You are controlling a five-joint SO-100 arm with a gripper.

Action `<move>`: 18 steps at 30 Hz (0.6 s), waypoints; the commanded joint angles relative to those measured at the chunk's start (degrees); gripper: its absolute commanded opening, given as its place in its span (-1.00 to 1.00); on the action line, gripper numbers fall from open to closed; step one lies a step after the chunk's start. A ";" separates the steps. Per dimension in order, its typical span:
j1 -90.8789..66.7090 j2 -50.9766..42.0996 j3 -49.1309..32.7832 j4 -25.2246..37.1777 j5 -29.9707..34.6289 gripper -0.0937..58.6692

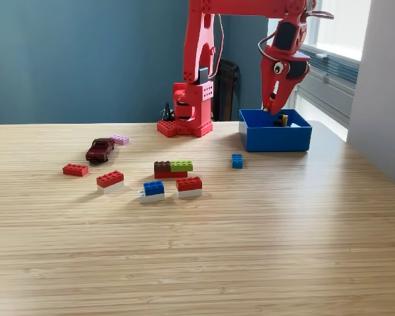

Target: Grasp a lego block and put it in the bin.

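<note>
the red gripper (274, 105) hangs over the blue bin (276, 137) at the table's (250, 250) far right in the exterior view; its fingers are closed or nearly closed. a yellow-and-black piece (282, 120) lies inside the bin.

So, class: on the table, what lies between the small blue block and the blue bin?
Nothing. In the exterior view only bare wooden table separates the small blue block from the bin.
</note>
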 commanded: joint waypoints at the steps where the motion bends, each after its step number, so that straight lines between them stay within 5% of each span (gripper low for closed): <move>1: -7.91 2.02 -3.69 2.02 -2.02 -1.00; 13: -12.48 2.02 -3.60 2.55 -13.10 -0.99; 18: -12.48 2.02 -2.46 2.72 -19.25 -0.22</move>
